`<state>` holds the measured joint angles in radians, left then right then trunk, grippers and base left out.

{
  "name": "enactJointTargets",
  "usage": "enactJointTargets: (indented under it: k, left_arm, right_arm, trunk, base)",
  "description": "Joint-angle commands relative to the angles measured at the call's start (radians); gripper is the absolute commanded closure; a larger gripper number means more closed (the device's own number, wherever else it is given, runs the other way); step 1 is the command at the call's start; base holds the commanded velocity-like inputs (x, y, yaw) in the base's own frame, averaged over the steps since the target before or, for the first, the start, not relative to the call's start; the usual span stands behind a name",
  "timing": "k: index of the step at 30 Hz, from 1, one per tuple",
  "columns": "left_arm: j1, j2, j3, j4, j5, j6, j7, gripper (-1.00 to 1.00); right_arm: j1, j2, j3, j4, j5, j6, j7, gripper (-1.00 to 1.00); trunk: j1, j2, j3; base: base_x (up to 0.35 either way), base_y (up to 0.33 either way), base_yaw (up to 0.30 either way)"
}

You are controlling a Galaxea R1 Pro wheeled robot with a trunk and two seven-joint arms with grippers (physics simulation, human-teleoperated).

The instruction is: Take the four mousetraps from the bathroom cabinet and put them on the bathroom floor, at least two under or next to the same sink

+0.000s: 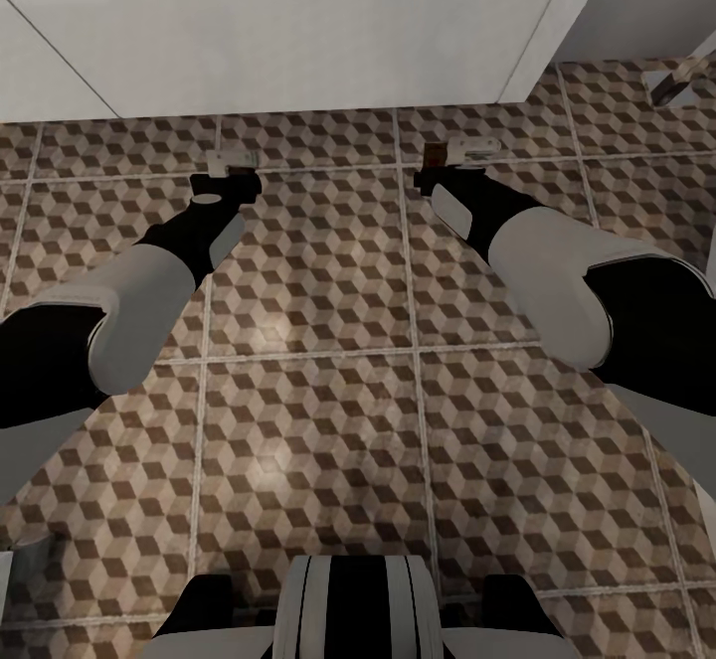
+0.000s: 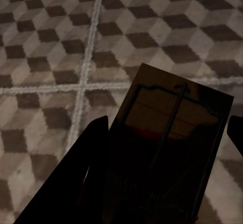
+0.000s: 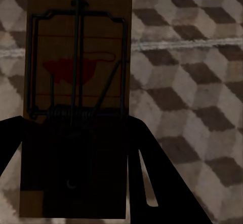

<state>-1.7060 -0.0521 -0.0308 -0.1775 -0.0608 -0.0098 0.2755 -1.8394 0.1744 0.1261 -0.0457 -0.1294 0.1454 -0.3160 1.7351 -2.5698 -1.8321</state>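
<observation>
— So, where are the traps?
— One mousetrap (image 2: 172, 127) sits clamped in the left gripper (image 1: 227, 170), the other mousetrap (image 3: 78, 67) in the right gripper (image 1: 438, 167).
— Jaws closed on both?
— Yes, each pair grips its board, held above the bathroom floor (image 1: 318, 361), near the far white wall (image 1: 298, 23).

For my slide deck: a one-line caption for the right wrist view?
Right end effector holding a wooden mousetrap with a red mouse print above the cube-patterned bathroom floor.
</observation>
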Motion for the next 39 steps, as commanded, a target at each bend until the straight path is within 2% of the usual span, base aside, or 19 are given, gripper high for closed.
enactJointTargets:
  k: [1, 39]
  left_arm:
    - [0.0, 0.0, -0.003, 0.001, -0.007, -0.001, 0.005, 1.0]
    - [0.001, -0.001, -0.003, 0.002, -0.008, 0.001, 0.005, 1.0]
  right_arm:
    - [0.0, 0.0, 0.009, -0.002, -0.013, 0.005, -0.005, 1.0]
    - [0.0, 0.0, 0.009, 0.001, -0.013, 0.006, -0.005, 1.0]
  trunk:
    - [0.0, 0.0, 0.0]
    - [0.0, 0.0, 0.0]
  base:
    - [-0.002, 0.0, 0.0]
    - [-0.014, 0.0, 0.0]
